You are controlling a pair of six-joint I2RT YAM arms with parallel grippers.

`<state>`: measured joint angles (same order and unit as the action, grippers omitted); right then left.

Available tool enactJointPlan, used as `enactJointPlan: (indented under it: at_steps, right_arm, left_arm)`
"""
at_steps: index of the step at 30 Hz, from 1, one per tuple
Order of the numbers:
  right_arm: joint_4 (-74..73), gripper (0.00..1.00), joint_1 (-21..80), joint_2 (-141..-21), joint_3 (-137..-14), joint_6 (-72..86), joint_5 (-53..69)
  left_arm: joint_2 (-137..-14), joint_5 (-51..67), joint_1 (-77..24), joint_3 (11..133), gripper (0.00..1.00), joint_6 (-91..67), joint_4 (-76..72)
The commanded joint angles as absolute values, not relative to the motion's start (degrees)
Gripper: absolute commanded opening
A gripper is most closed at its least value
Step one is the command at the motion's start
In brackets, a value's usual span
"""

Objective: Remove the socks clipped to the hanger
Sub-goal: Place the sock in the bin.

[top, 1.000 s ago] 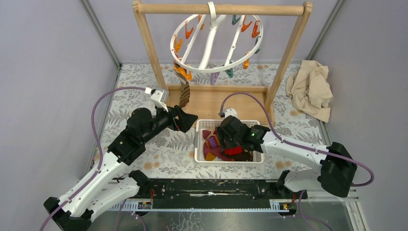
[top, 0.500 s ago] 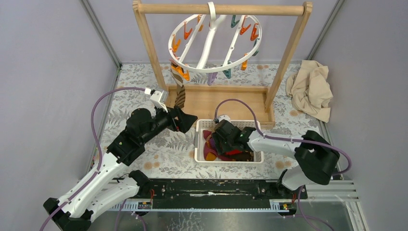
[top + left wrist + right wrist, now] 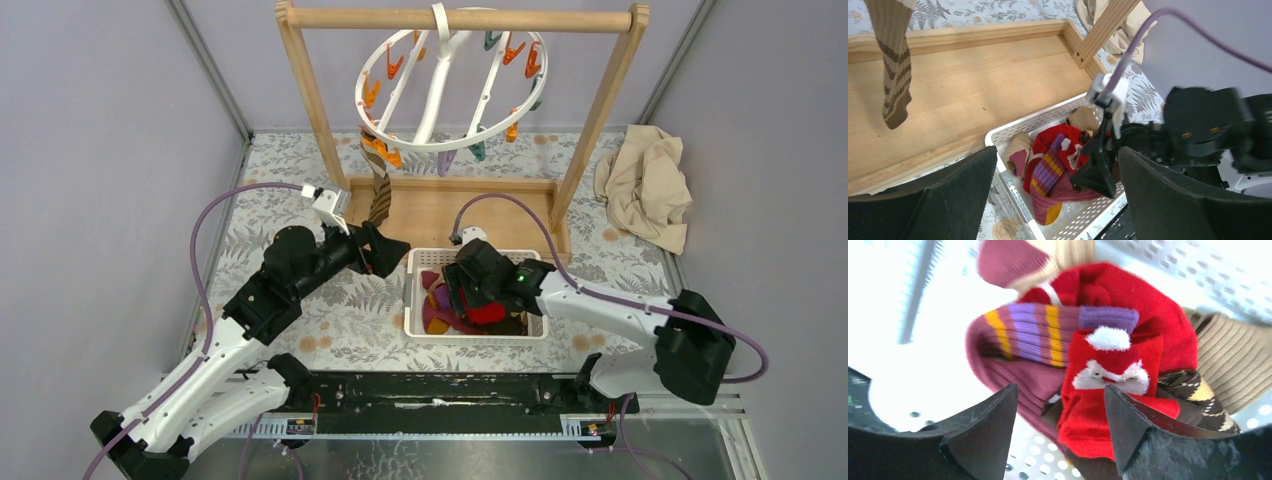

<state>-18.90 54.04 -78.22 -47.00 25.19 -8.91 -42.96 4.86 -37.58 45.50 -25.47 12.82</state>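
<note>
One sock left to unclip

Single brown-striped sock on the hanger, pinched by an orange clip at the ring's near-left edge. Dangling toe-down above the wooden base of the rack. Other clips, as far as visible, bare. Rest of the socks heaped in the white basket on the surface, just in front of the rack.

Left gripper: jaws fully apart, empty, high beside the basket's left wall. Near the hanging toe, not touching it.

Right gripper: jaws partly apart, nothing between them. Poised directly over the red sock with the white figure, on top of the heap.

Judged step: final sock, reach not yet made.

Next move, as a guess: lift left gripper to mid-sock, close on the fabric, pull down and away until the clip lets go, then over to the basket. Likely to set the ring swinging on its hook, so a steady pull is wanted.

In the way:
- Left post of the rack, close beside the sock.
- Right arm over the basket, taking up the drop spot.
- Crumpled beige cloth far right, well apart, no concern.
</note>
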Motion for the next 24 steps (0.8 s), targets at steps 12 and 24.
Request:
enactJointPlan:
  at_steps: [12, 24]
  right_arm:
    - [-12.46, 0.72, 53.75, -83.39, -45.9, 25.17, -5.8]
    - [-11.51, 0.72, 53.7, -84.91, -43.42, 25.71, -4.42]
  left_arm:
    - [-43.29, 4.73, -38.08, 46.06, 0.99, -25.49, 12.03]
    - [-43.06, 4.35, -38.09, 46.15, 0.99, -25.29, 12.71]
